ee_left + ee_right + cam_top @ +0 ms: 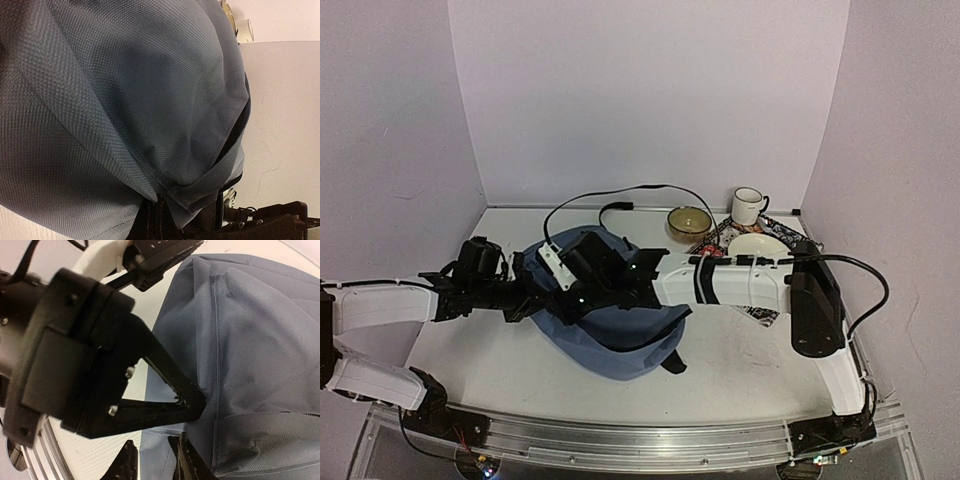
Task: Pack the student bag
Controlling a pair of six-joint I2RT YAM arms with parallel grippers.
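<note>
The student bag [625, 338], slate-blue fabric, lies in the middle of the table. My left gripper [540, 298] reaches it from the left. In the left wrist view this gripper [161, 207] is shut on a fold of bag fabric [125, 100], which fills the frame. The right wrist view shows the left fingers [192, 400] pinched on the bag's edge [250, 365]. My right gripper [572, 298] hangs over the bag's left end, right beside the left one. Its jaws [153, 442] stand apart, with a flap of the bag's fabric between them.
At the back right stand a brown bowl [689, 222], a white mug [748, 206] and a cream plate [758, 246] on a patterned cloth [762, 314]. A black cable [610, 195] loops behind the bag. Walls close in the table on three sides.
</note>
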